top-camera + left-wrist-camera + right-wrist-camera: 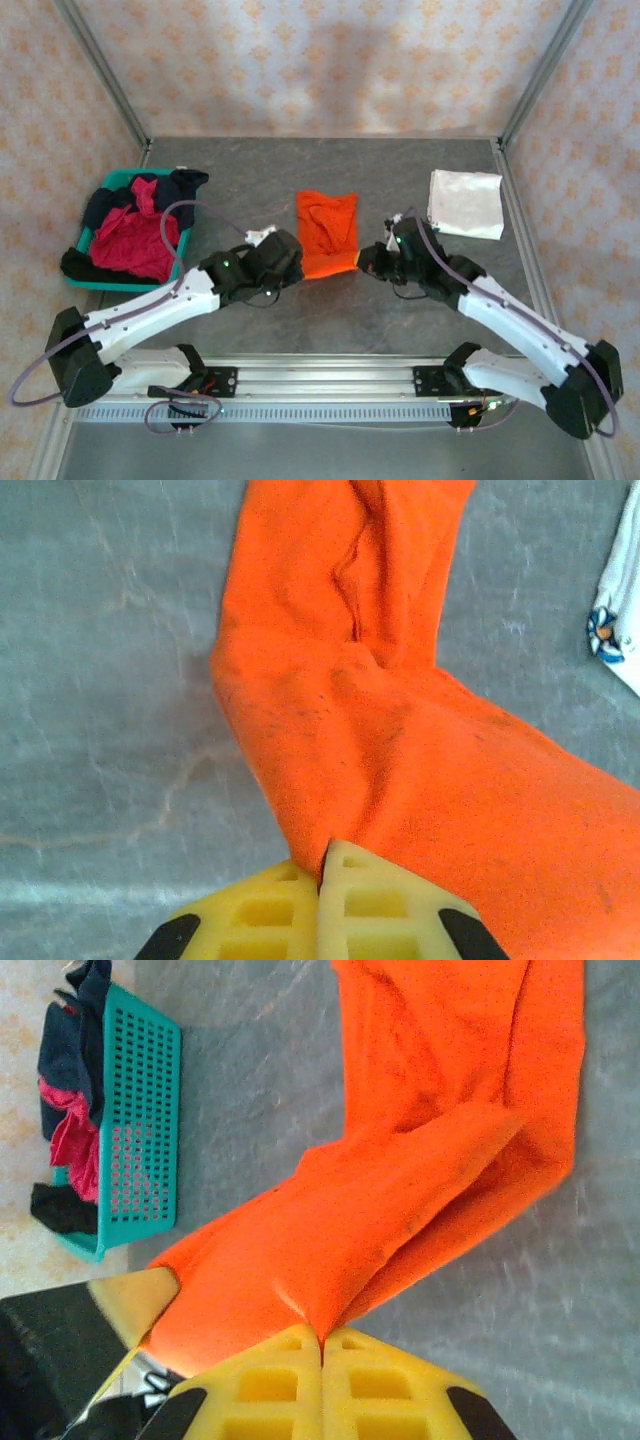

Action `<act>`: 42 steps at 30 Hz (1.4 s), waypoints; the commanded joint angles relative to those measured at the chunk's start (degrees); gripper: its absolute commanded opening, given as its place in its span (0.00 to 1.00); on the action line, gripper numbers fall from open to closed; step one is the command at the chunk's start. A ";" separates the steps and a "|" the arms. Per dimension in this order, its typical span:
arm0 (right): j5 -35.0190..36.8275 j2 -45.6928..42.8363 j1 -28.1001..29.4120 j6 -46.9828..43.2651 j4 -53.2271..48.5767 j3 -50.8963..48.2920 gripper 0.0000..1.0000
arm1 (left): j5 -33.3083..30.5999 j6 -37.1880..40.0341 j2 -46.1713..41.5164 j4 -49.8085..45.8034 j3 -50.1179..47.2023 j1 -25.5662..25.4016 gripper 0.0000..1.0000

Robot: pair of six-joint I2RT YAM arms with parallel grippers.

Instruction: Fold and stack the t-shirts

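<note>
Pinching is done by both grippers at the near edge of the orange shirt (327,222), which is spread on the middle of the worktop (250,165). The left gripper (325,852) is closed on cloth at the shirt's near left corner, and the right gripper (322,1338) is closed on cloth at the near right corner; in each wrist view the yellow fingertips are pressed together with orange fabric caught between them. The two corners are judged to be held as a pair so that the near edge can be carried as one straight line, as a fold over the far part would require. The near part is drawn up into ridges towards the grippers, while the far part lies flat on the worktop.

The shirt's long axis runs from the near edge away from the arms, almost square to the rail. Which end is the neck cannot be told, since the cloth is creased and partly doubled.

A white shirt (465,203) is laid folded at the far right, well apart, probably as the base of the stack. A crimson shirt (135,245) and a navy shirt (102,205) are heaped unfolded in the basket (112,181) at the left.
</note>
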 commanded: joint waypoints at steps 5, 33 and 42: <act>-0.53 14.41 -5.92 -11.72 3.44 11.43 0.00 | -2.70 13.60 8.90 -5.17 12.24 7.64 0.00; -2.87 40.94 -15.57 -15.43 8.87 32.72 0.00 | 8.32 20.17 36.48 -0.06 33.71 20.67 0.00; -2.44 53.09 -16.84 -15.44 14.54 41.34 0.00 | 10.05 21.23 46.37 0.95 41.19 23.17 0.00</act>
